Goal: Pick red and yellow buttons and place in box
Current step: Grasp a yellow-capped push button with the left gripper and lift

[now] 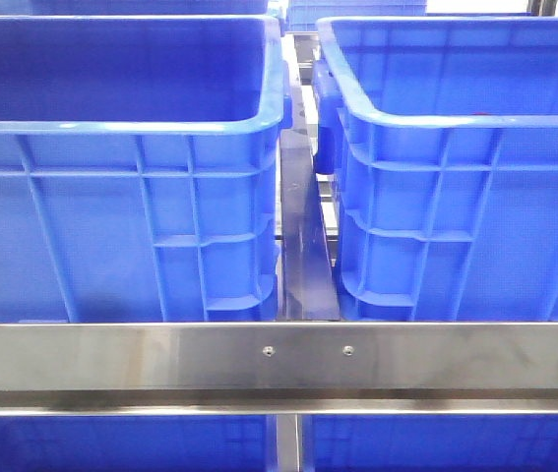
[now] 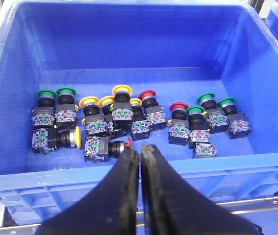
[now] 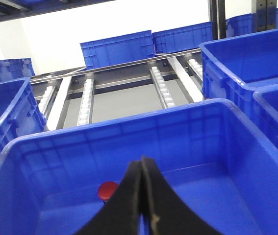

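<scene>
Item: left gripper [image 2: 139,151], jaws pressed together, empty, above our supply bin's [image 2: 129,178] near wall; red and yellow buttons [image 2: 121,115] lie mixed with green ones.

Item: right gripper [image 3: 142,164], likewise pinched, above box [image 3: 129,122] holding 1 red button [image 3: 107,190].

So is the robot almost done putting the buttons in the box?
No, it has barely begun. Only one red button shows in the box under the right claw. Both claws are shut and empty. Several yellow buttons and red ones wait under the left claw.
</scene>
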Robot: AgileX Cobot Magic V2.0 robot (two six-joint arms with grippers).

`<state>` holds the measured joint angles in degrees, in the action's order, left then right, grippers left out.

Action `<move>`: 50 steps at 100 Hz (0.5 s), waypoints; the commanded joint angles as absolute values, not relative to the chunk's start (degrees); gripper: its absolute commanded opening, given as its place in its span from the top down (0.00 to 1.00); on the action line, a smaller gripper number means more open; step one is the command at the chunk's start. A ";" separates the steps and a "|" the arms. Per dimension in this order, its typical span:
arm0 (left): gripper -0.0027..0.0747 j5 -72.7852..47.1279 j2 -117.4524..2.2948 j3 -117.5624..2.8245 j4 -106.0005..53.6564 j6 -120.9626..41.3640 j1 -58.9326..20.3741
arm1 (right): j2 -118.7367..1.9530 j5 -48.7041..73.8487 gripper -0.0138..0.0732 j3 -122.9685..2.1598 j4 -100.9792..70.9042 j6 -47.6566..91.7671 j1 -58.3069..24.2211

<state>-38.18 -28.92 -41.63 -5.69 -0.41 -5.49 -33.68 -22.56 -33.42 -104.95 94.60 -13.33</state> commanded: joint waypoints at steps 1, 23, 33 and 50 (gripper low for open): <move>0.95 -34.10 -29.17 -43.05 -6.19 0.00 -5.45 | -33.66 -20.78 0.92 -34.98 -103.42 95.44 -13.38; 0.58 -34.10 -29.17 -43.05 -6.19 -0.65 -5.45 | -33.66 -20.52 0.92 -34.98 -103.42 95.44 -13.38; 0.38 -33.58 -29.46 -43.05 -6.19 -0.65 -5.45 | -33.66 -19.30 0.92 -34.98 -103.42 95.44 -13.38; 0.30 -32.41 -32.86 -43.31 -6.19 -1.59 -5.45 | -33.66 -16.43 0.92 -34.98 -103.42 95.44 -13.38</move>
